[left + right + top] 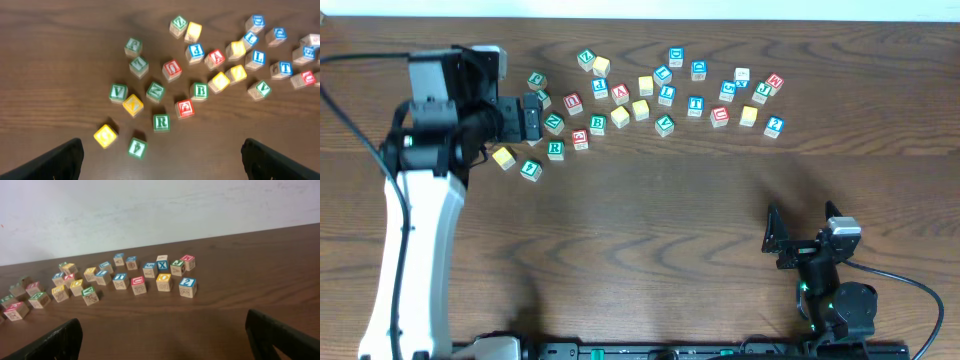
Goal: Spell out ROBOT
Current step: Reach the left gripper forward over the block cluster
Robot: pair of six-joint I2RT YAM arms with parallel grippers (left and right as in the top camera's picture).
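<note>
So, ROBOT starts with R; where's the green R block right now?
Overhead, the green R block sits left of centre, at the cluster's near edge, just left of a red block.

- Small wooden letter blocks (665, 95) lay scattered along the dark wooden table's (650, 230) far side.
- The green-lettered wooden R block (555, 149) sat near their left end.

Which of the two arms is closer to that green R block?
Left. The left gripper hovers just beside the green R block; the right gripper sits far across the table.
</note>
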